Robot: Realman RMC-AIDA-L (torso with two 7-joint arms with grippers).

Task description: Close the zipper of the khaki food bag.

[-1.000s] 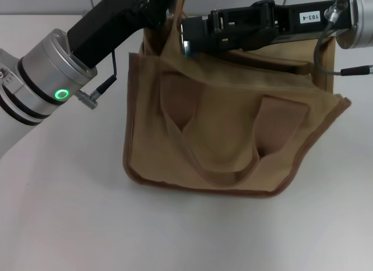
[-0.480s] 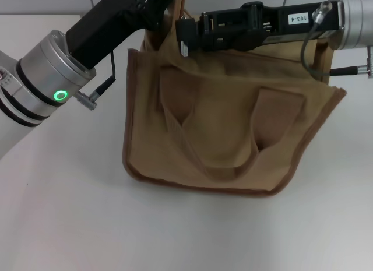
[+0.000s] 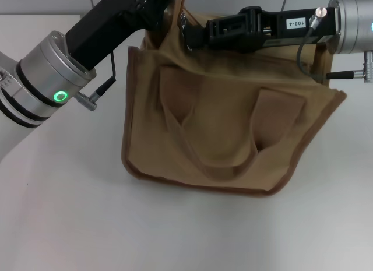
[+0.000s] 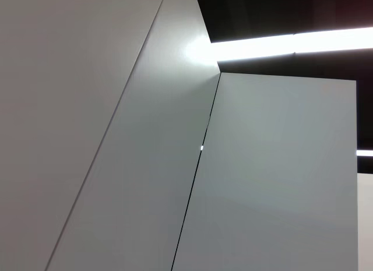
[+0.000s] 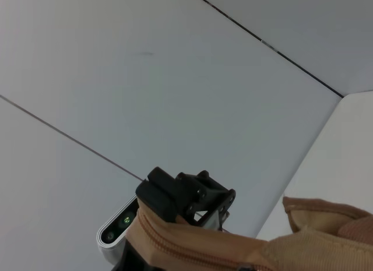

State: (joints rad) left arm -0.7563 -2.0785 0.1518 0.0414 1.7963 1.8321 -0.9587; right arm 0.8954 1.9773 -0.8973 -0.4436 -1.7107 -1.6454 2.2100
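The khaki food bag [image 3: 227, 125] is standing on the white worktop [image 3: 76, 224] in the centre of the head view, its broad tan side facing the camera, darker brown piping running along its edges and one wide looped strap handle [image 3: 221, 140] lying flat against that side. The zipper [image 5: 192, 254] is showing in the right wrist view, low in the frame, as a toothed khaki line running along the bag's top edge; its small silver pull tab is visible in the head view at the bag's top, just beside the left pincer. The left pincer [image 3: 160, 9] is sitting at the upper left corner of the bag in the head view, its black body coming down from the silver wrist with the green ring light [image 3: 60, 96] at the left of the frame, and it is clamped on the bag fabric at that corner, the tips hidden behind the cloth. In the right wrist view the same left pincer [image 5: 186, 195] is appearing as a black block pressed against the end of the zip line. The right pincer [image 3: 195, 33] is reaching in horizontally from the upper right of the head view, lying along the bag's top edge, its tip close beside the left pincer; its state, apart or clamped, is something I cannot tell. The left wrist view is showing only pale wall panels [image 4: 116, 137], a dark ceiling and bright strip lights.
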